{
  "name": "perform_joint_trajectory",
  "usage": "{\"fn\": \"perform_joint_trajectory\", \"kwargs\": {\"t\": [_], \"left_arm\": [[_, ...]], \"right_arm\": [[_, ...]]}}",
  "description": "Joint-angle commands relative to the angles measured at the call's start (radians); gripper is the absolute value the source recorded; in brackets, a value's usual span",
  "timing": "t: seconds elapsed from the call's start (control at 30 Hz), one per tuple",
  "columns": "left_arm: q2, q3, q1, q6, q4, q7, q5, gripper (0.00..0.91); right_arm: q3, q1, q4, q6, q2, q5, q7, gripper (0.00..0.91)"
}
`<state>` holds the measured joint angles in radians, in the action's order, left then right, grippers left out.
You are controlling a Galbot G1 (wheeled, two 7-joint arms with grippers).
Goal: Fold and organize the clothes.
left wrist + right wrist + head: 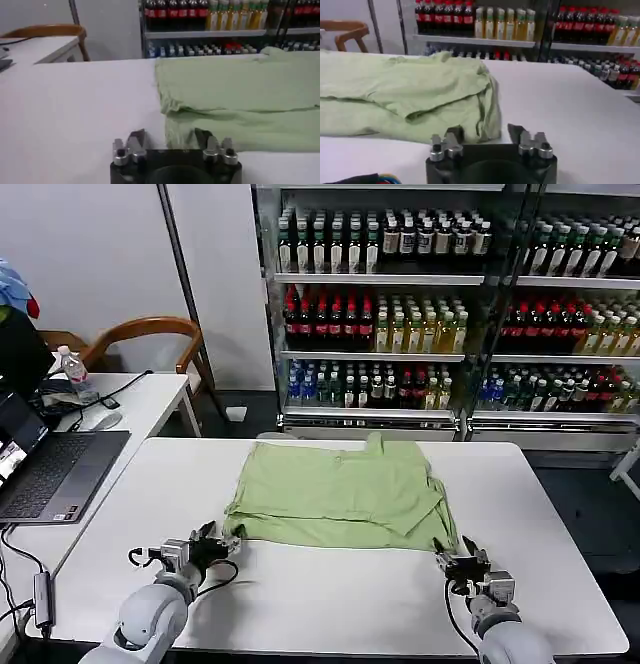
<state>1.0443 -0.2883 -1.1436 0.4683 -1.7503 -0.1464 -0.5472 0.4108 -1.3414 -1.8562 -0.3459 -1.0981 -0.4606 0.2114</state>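
The clothes are one light green shirt (340,494) lying flat and partly folded on the white table (330,604), collar side toward the far edge. My left gripper (225,539) rests low at the shirt's near left corner. In the left wrist view that gripper (170,140) is open, with the shirt (235,95) hem lying between its fingers. At the near right corner sits my right gripper (452,556). It (485,134) is open too, the bunched corner of the shirt (405,90) reaching in between the fingers.
An open laptop (50,469), a water bottle (72,369) and cables sit on a side table to the left, with a wooden chair (150,334) behind. Glass-fronted drink coolers (420,304) stand beyond the table's far edge.
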Motion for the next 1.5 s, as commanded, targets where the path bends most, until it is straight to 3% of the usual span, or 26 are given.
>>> {"fn": "perform_joint_trajectory", "kwargs": {"t": [0.03, 0.57, 1.03, 1.5], "left_arm": [[0.0, 0.009, 0.012, 0.013, 0.006, -0.015, -0.002, 0.05], [0.003, 0.001, -0.037, 0.02, -0.037, 0.005, 0.024, 0.05], [-0.015, -0.127, -0.388, 0.0, -0.305, 0.007, 0.048, 0.05], [-0.031, -0.236, -0.565, -0.02, -0.424, 0.02, 0.054, 0.05]], "right_arm": [[0.0, -0.002, 0.005, -0.003, -0.003, -0.007, 0.001, 0.0], [0.021, -0.094, -0.098, -0.006, 0.004, 0.014, -0.009, 0.0], [0.085, -0.363, -0.293, 0.017, 0.021, 0.099, -0.018, 0.0], [0.114, -0.529, -0.381, 0.035, 0.008, 0.14, -0.016, 0.0]]}}
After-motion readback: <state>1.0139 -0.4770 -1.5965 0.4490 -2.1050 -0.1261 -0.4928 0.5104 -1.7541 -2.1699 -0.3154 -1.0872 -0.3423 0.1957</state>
